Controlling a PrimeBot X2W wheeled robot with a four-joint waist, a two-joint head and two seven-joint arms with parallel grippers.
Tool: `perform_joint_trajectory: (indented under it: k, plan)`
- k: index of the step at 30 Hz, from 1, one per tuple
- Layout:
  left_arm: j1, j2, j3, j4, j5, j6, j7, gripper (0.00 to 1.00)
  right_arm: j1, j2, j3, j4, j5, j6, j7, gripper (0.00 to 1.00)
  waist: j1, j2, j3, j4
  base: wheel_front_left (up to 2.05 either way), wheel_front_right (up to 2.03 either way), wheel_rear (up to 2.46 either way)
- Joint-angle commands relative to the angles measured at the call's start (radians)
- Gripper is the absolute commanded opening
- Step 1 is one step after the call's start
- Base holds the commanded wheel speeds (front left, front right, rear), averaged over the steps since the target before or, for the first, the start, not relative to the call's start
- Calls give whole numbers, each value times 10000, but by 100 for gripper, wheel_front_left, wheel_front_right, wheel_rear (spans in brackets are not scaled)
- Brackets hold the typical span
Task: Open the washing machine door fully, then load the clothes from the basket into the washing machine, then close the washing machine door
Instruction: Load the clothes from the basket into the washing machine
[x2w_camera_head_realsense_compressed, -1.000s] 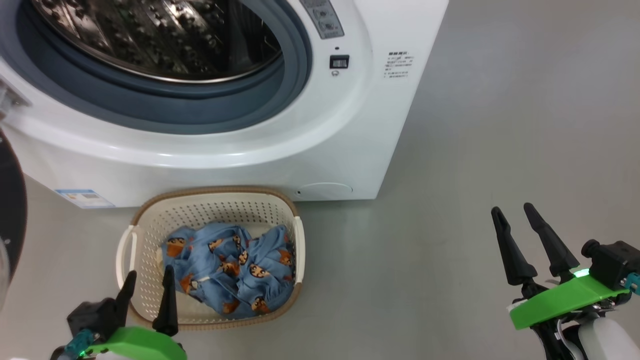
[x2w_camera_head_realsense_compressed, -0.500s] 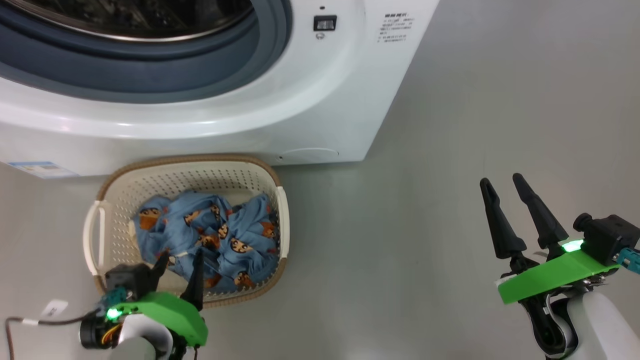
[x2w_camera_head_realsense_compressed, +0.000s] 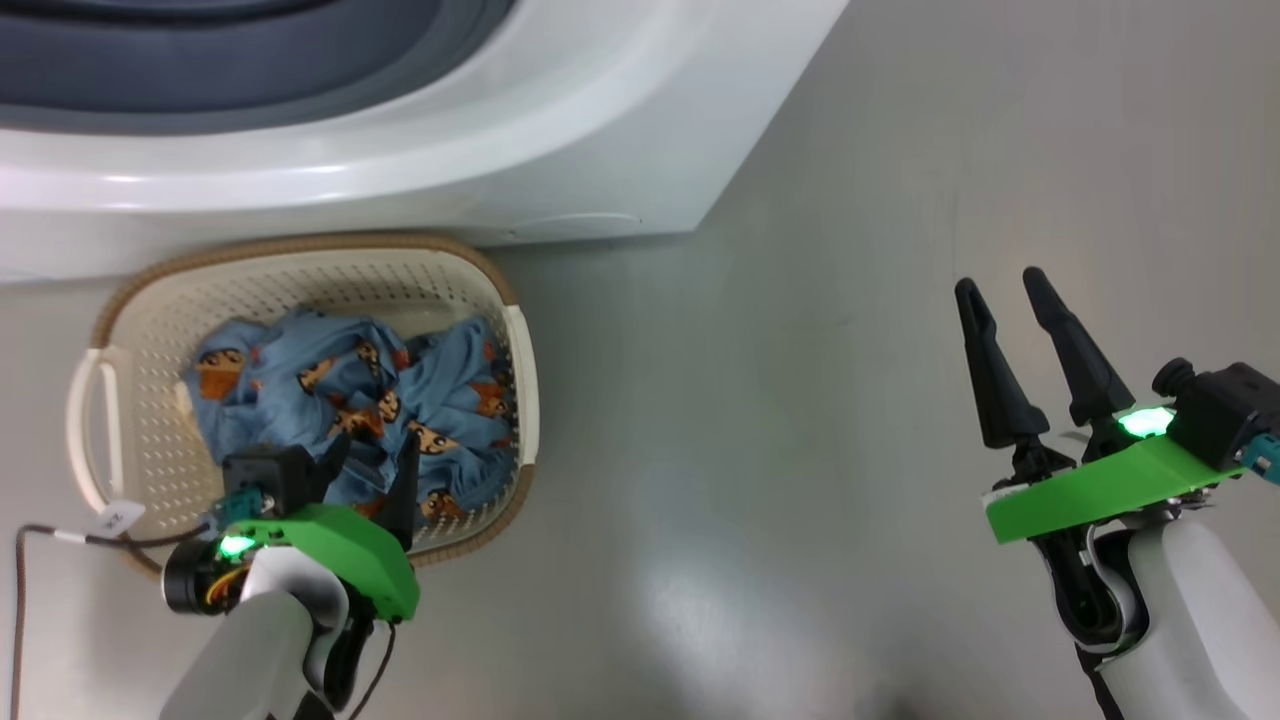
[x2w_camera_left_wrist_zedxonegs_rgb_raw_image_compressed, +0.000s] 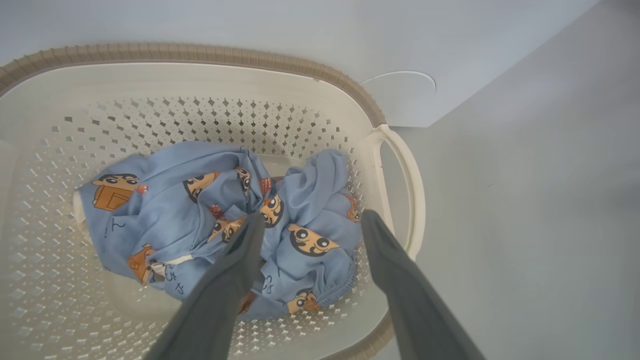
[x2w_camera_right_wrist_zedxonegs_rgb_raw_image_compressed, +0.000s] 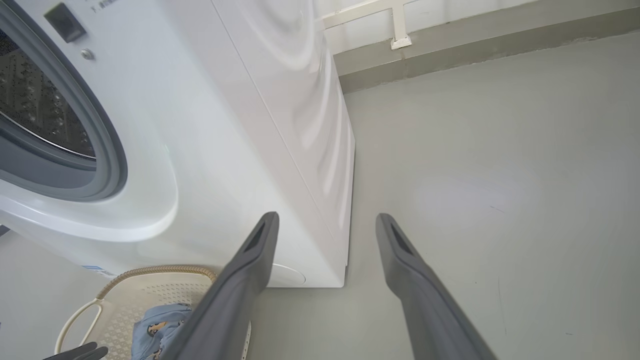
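Grey floor (x2w_camera_head_realsense_compressed: 800, 400), white washing machine (x2w_camera_head_realsense_compressed: 500, 130) at the back, basket (x2w_camera_head_realsense_compressed: 300, 262) just before it with blue clothes (x2w_camera_head_realsense_compressed: 290, 395) inside, left gripper (x2w_camera_head_realsense_compressed: 374, 442) spread apart above the clothes, right gripper (x2w_camera_head_realsense_compressed: 998, 280) also spread, over the floor.

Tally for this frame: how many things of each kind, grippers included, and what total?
Washing machine: 1
Basket: 1
Clothes heap: 1 (separate garments cannot be told)
Grippers: 2 (left gripper, right gripper)
Total: 5

Grey floor (x2w_camera_head_realsense_compressed: 800, 400) — basket (x2w_camera_head_realsense_compressed: 140, 420), washing machine (x2w_camera_head_realsense_compressed: 520, 150)
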Motion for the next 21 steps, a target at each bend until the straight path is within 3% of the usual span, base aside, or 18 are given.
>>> perform_joint_trajectory:
  k: [1,21]
  plan:
    - [-128,344,85,21,-103,-15,-65,100,0,-21,168,-255,-116,16,-120,100,0,0,464,-200,0,0,0]
    - [-2478,1352,-2709,1600,-2345,-15,-65,100,-1072,327,290,-399,-96,16,-120,100,0,0,2404,-937,0,0,0]
